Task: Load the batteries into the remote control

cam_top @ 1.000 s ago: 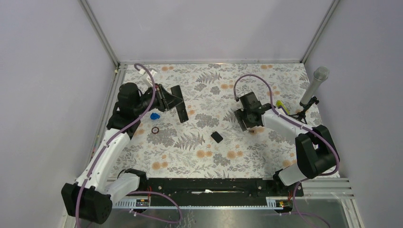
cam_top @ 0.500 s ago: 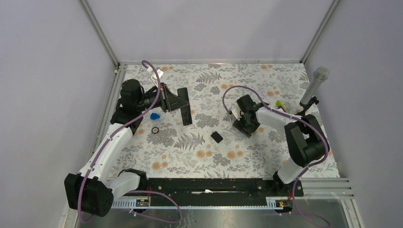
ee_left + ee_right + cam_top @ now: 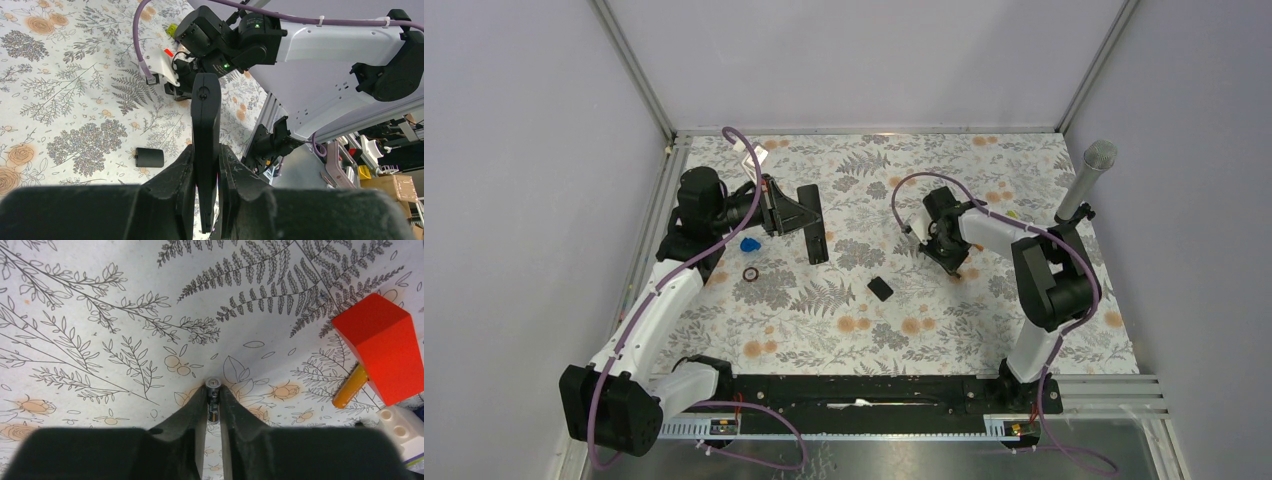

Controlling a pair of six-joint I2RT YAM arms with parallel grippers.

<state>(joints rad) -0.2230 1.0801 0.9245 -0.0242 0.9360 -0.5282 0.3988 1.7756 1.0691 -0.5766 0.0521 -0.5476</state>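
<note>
Floral cloth [image 3: 844, 330] under grey walls, top view. Change in last sec: R gripper [image 3: 213, 396], jaws wide a moment before, had pinched in on a battery [image 3: 213, 390], and the arm had shifted, elbow drawn up-frame. R wrist view showed the cell clamped btw the pads, silvery end cap poking past the tips toward cloth. Couldn't tell if it was lifted or touching.

L gripper [image 3: 206, 172] unchanged over last half sec: clenched on remote [image 3: 206, 125], held off the cloth, upper left of centre in top view. R arm sat just beyond it in L wrist view.

Meaning, as judged: first cell secured, remote already presented, so carry-over and insertion came next. 2nd battery not found in any view.

Room: cover [image 3: 880, 288] lay flat mid-frame, lower than both grippers and apart from each, w/ open cloth on the line across. Red block [image 3: 380, 347] was near R gripper, right side of wrist view, not touching. Mic [image 3: 1089, 180] stood at right edge beside R arm, a swing risk. L arm ran close to left rail.
</note>
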